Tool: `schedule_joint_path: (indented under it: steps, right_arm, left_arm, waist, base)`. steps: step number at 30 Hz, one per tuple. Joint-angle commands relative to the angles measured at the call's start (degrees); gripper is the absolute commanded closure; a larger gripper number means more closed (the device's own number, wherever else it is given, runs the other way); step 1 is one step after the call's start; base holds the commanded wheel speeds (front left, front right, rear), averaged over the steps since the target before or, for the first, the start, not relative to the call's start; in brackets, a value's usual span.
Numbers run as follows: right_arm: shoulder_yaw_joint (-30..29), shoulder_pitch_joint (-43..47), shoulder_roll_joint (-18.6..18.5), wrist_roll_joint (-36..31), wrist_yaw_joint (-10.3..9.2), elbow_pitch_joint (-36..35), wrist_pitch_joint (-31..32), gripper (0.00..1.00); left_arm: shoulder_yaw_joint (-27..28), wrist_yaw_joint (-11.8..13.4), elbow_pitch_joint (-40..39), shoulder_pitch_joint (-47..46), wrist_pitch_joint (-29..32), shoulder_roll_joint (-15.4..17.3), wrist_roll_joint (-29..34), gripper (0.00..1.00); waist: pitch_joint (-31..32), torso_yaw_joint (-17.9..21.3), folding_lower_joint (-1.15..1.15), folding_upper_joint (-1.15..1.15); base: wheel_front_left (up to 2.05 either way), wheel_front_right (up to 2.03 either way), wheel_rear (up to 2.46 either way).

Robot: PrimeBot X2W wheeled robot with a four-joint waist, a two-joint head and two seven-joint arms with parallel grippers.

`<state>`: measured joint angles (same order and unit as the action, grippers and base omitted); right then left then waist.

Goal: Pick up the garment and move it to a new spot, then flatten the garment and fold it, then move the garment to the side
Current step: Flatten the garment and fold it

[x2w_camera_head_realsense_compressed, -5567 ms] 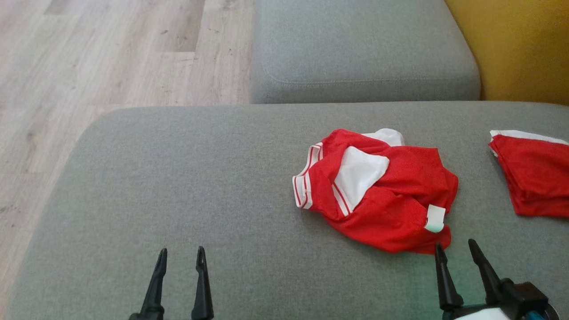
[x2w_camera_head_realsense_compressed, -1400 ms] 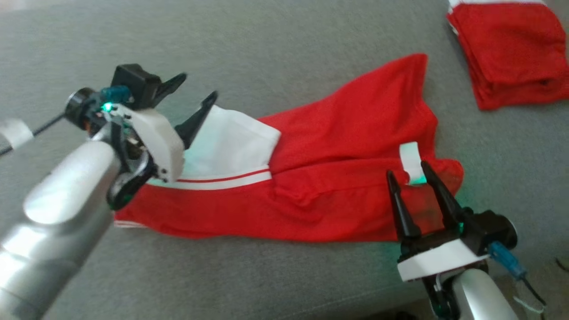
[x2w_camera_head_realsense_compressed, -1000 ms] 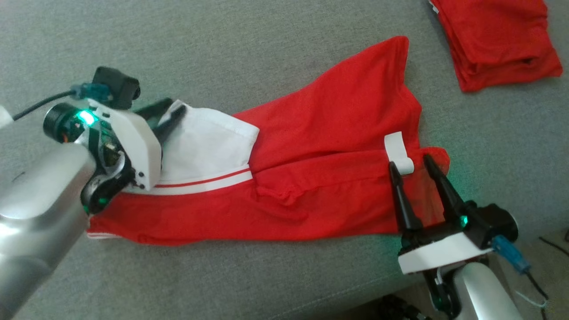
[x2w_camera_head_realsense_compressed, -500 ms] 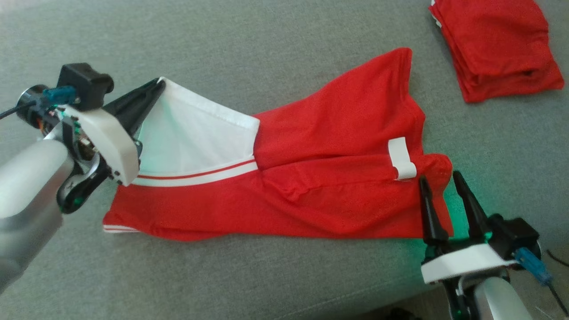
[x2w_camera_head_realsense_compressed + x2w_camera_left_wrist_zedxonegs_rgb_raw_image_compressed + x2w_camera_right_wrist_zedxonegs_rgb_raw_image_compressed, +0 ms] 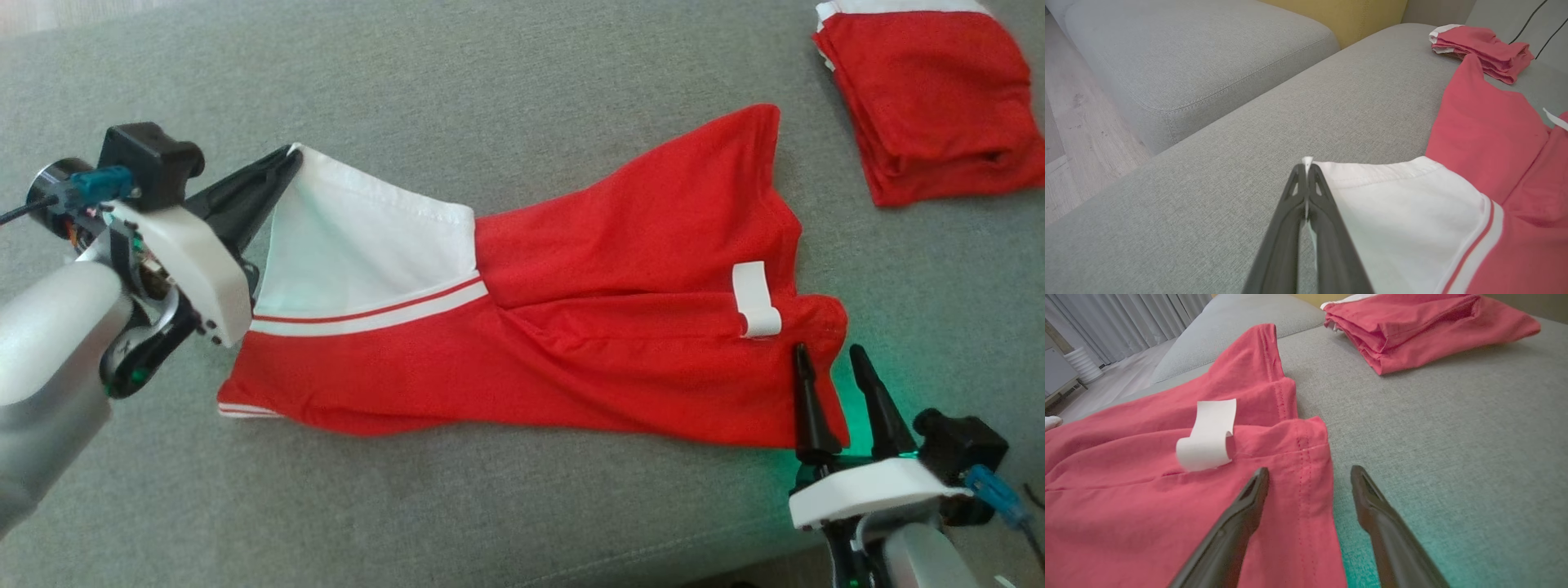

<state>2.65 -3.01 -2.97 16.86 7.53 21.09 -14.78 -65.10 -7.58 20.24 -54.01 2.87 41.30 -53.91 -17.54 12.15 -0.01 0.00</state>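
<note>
Here the garment (image 5: 620, 245) lay part-spread, lengthwise, on the grey cushion (image 5: 490, 73).
The left gripper (image 5: 286, 157) was pinched tight on its white corner. The right gripper (image 5: 829, 353), parted and empty, straddled the red hem. Gripping that hem, then drawing both ends apart evenly, seemed the surest way to flatten it.

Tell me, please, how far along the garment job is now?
Done so far: the garment lies part-spread on the cushion. In hand: flattening, with the left gripper shut on its white corner and the right gripper open at the red hem. Left: the middle is creased, nothing is folded, and it is not set aside.
</note>
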Motion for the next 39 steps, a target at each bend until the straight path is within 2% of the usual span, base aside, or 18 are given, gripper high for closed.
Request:
schedule_joint_path:
  steps: [1, 2, 4, 6, 7, 8, 9, 10, 16, 20, 23, 29, 31, 32, 35, 39]
  right_arm:
    - [1.22, -1.71, -1.47, 0.61, -0.04, -1.05, -0.22, 0.07]
    - [1.28, -1.91, -1.52, 0.90, -0.04, -0.81, -0.22, 0.12]
    - [1.25, -2.39, -1.55, 1.39, -0.04, -0.58, -0.22, 0.10]
    - [1.28, -2.80, -1.55, 1.51, -0.04, -0.51, -0.22, 0.16]
    - [1.38, -2.98, -1.60, 1.36, -0.04, -0.59, -0.22, 0.30]
    - [1.36, -3.15, -1.61, 1.20, -0.04, -0.68, -0.22, 0.51]
    - [1.39, -3.23, -1.59, 1.10, -0.04, -0.77, -0.22, 0.62]
    - [1.50, -3.21, -1.58, 1.10, -0.04, -0.70, -0.22, 1.00]
    - [0.32, -2.06, -2.11, 0.52, -0.04, -1.97, -0.22, 1.00]
    - [-2.58, -0.39, -2.25, -0.74, -0.04, -9.04, -0.22, 1.00]
    - [-4.45, 0.35, -3.82, -0.80, -0.04, -15.66, -0.22, 1.00]
    - [-6.71, -0.13, -11.39, -1.19, -0.04, -27.28, -0.20, 1.00]
    - [-7.90, -1.36, -14.83, -0.90, -0.04, -30.98, 1.20, 1.00]
    - [-7.90, -1.36, -14.83, -0.90, -0.04, -30.98, 1.20, 1.00]
    - [-9.89, -5.54, -19.88, -0.18, -0.04, -36.04, 4.69, 1.00]
    - [-9.64, -14.25, -26.20, 0.90, -0.04, -37.01, 9.07, 1.00]
  left_arm:
    - [2.24, 0.09, -0.84, -2.50, -0.59, 2.96, -0.39, 1.00]
    - [2.21, 0.09, -0.87, -2.54, -0.62, 2.99, -0.42, 1.00]
    - [2.18, 0.09, -0.92, -2.59, -0.64, 3.07, -0.54, 1.00]
    - [2.17, 0.09, -1.00, -2.60, -0.64, 3.20, -0.68, 1.00]
    - [2.13, 0.09, -1.05, -2.59, -0.63, 3.27, -0.73, 1.00]
    - [2.10, 0.09, -1.08, -2.59, -0.63, 3.34, -0.75, 1.00]
    - [2.06, 0.09, -1.10, -2.56, -0.64, 3.38, -0.79, 1.00]
    - [2.01, 0.09, -1.12, -2.49, -0.66, 3.40, -0.84, 1.00]
    - [2.14, 0.24, -0.99, -1.71, -3.08, 3.24, -0.50, 1.00]
    - [3.08, 1.31, -2.99, -1.53, -9.01, 4.11, 2.28, 1.00]
    - [4.16, 3.30, -6.52, -1.12, -13.42, 5.67, 4.56, 1.00]
    - [8.24, 8.27, -17.35, -1.13, -17.18, 9.62, 9.05, 1.00]
    - [10.50, 9.81, -21.64, -2.01, -17.52, 10.86, 10.21, 1.00]
    - [10.50, 9.81, -21.64, -2.01, -17.52, 10.86, 10.21, 1.00]
    - [13.38, 11.75, -26.96, -4.48, -17.64, 12.35, 11.75, 1.00]
    - [15.46, 10.97, -29.92, -9.53, -15.92, 11.79, 11.39, 1.00]
  waist:
    - [-0.12, -0.13, 0.01, 0.00]
    - [-0.16, -0.21, 0.01, 0.00]
    - [-0.27, -0.34, 0.01, 0.00]
    - [-0.37, -0.45, 0.01, 0.00]
    - [-0.42, -0.52, 0.01, 0.00]
    - [-0.44, -0.60, 0.01, 0.00]
    - [-0.43, -0.69, 0.01, 0.00]
    - [-0.34, -0.80, 0.01, 0.00]
    - [2.09, -1.43, 0.01, 0.00]
    - [5.52, -1.69, 0.01, 0.00]
    - [8.97, -1.92, 0.01, 0.00]
    - [15.91, -3.31, 0.01, 0.00]
    - [17.25, -3.98, 0.01, 0.00]
    - [17.25, -3.98, 0.01, 0.00]
    - [18.26, -5.08, 0.01, 0.00]
    - [18.06, -6.57, 0.01, 0.00]
  base:
    - [0.00, 0.00, 0.00]
    - [0.00, 0.00, 0.00]
    - [0.00, 0.00, 0.00]
    - [0.00, 0.00, 0.00]
    - [0.00, 0.00, 0.00]
    - [0.00, 0.00, 0.00]
    - [0.00, 0.00, 0.00]
    - [0.00, 0.00, 0.00]
    - [0.00, 0.00, 0.00]
    - [0.00, 0.00, 0.00]
    - [0.00, 0.00, 0.00]
    - [0.00, 0.00, 0.00]
    - [0.00, 0.00, 0.00]
    - [0.00, 0.00, 0.00]
    - [0.00, 0.00, 0.00]
    - [0.00, 0.00, 0.00]
